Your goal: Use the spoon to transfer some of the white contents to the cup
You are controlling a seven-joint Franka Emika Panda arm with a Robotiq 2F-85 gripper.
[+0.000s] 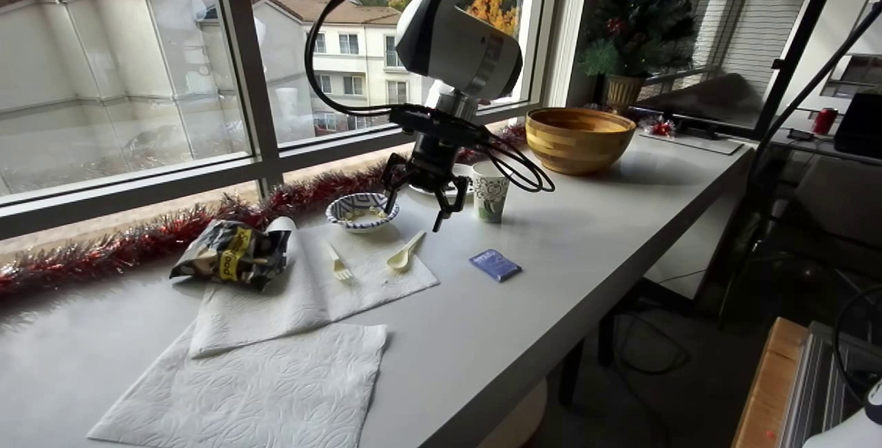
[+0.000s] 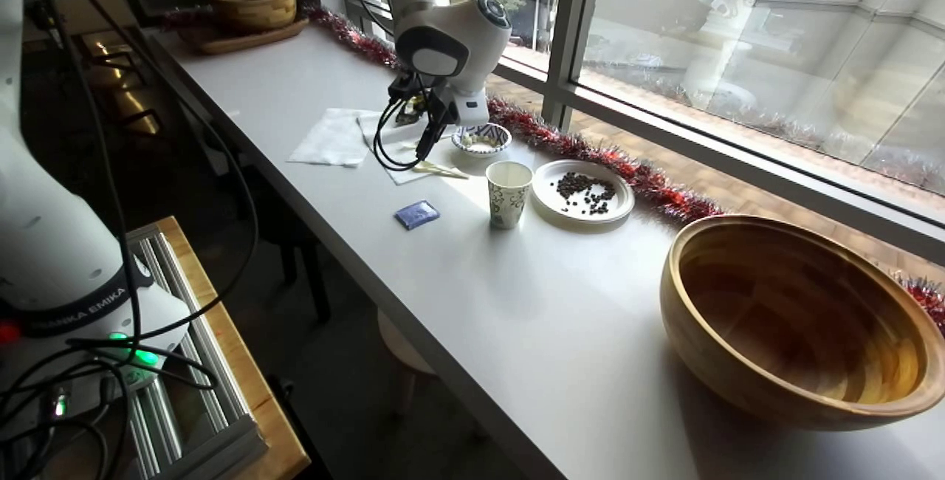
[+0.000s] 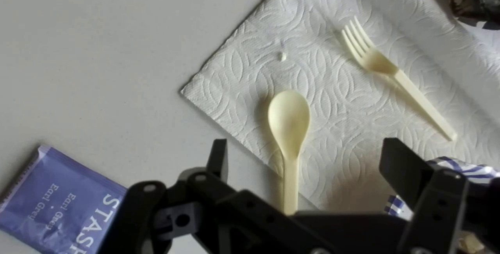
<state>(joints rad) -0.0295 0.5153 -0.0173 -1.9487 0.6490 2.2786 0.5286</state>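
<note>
1. While its two fingers stand spread wide apart, the black two-fingered tool [image 1: 413,219] hangs above the white counter [image 1: 586,248].
2. Slim and cream-white, the spoon [image 3: 290,148] lies on a white embossed paper napkin [image 3: 332,129], its handle reaching past the napkin's edge over the counter. From the wrist, the handle shows between the tool's fingers.
3. A matching cream-white fork [image 3: 406,84] lies on the same napkin, apart from the spoon. A tiny white crumb [image 3: 283,56] rests beyond the spoon's rounded end.
4. The white contents [image 1: 365,214], a low heap of pale lumps, sit in a small round bowl [image 1: 360,227] with a dark blue-and-white pattern. It stands at the napkin; whether it touches the paper is hard to tell.
5. A pale cup [image 2: 508,198], taller than wide and printed with swirls, stands upright on the counter, apart from the spoon.
6. Near the cup, a round white plate [image 2: 548,199] carries scattered small dark pieces [image 2: 572,184].
7. A flat purple-blue tea packet [image 3: 58,207], printed "STASH" and "Earl Grey", lies on the counter near the napkin.
8. A crinkled dark bag [image 1: 234,255] with a yellow label rests beside a second white napkin [image 1: 289,386] and the first.
9. Red and silver tinsel [image 1: 138,248] runs along one long edge of the counter.
</note>
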